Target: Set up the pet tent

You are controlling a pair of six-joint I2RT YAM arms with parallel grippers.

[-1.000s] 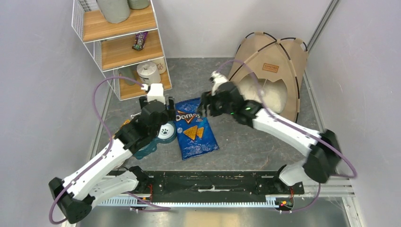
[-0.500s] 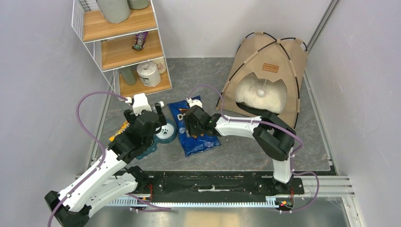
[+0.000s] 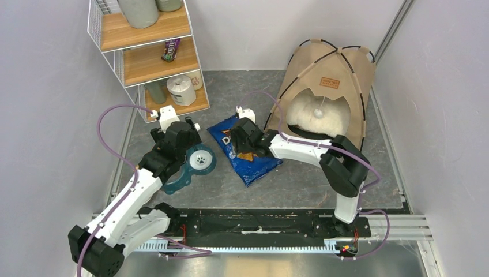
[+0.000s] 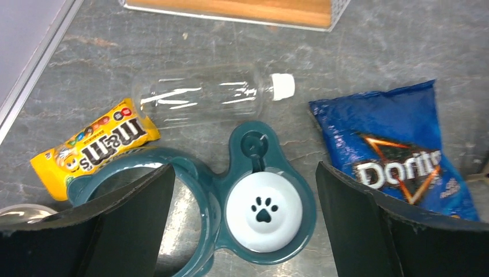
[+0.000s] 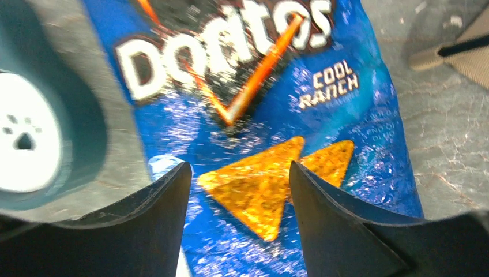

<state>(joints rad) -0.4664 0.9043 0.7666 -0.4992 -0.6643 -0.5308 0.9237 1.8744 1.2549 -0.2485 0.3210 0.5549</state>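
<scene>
My right gripper [image 5: 237, 173] is spread wide, low over the blue chip bag [image 3: 258, 167]. The pet tent [image 3: 311, 63] stands in the far right corner, near this gripper, behind it and to the right, not touching. My left gripper [image 4: 242, 173] is spread wide too, over the teal bowl [image 4: 262, 210].

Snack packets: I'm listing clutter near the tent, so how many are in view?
3. A blue Doritos bag left of the tent, a yellow M&M's pack beside the teal pet bowl, a dark packet on the middle shelf. More may be hidden.
</scene>
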